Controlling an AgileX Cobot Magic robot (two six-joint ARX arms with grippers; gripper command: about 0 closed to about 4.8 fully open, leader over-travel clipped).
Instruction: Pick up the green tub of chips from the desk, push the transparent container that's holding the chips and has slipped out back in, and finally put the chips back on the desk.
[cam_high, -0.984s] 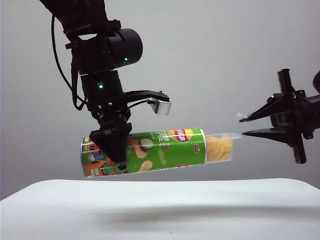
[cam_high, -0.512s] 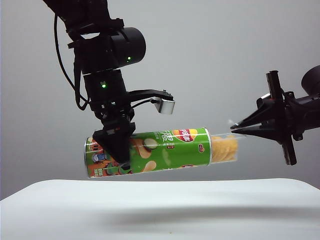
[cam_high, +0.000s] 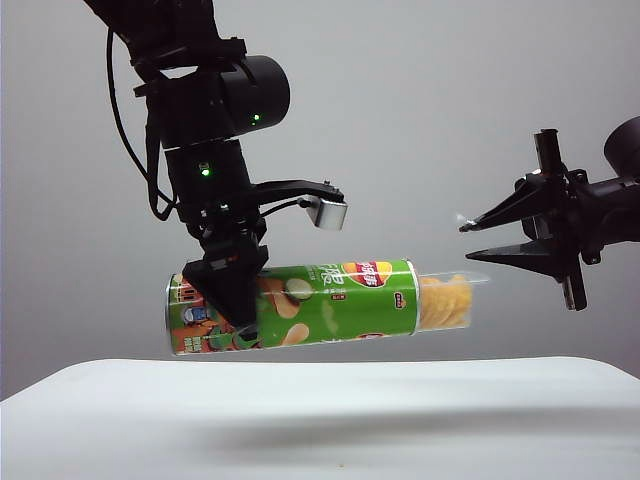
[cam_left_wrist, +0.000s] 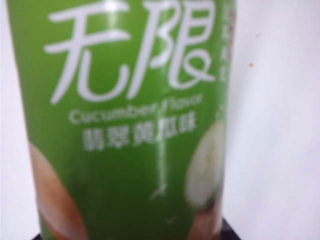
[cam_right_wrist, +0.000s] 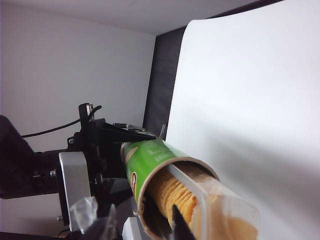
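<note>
The green tub of chips (cam_high: 300, 305) hangs level above the bench (cam_high: 320, 415), long axis running toward the bench's right edge, gripped near its cartoon end by the left gripper (cam_high: 232, 290). The transparent container (cam_high: 447, 300) with the chips (cam_high: 442, 299) sticks out of the right end. The right gripper (cam_high: 468, 242), fingers (cam_high: 495, 214) parted and empty, sits just beyond and slightly above that clear end, the nearer arm to push along the axis

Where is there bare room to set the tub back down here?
The whole desk under the green tub of chips is bare. Crowded: left end effector clamps the tub; right end effector, open, sits just beyond the transparent container.
</note>
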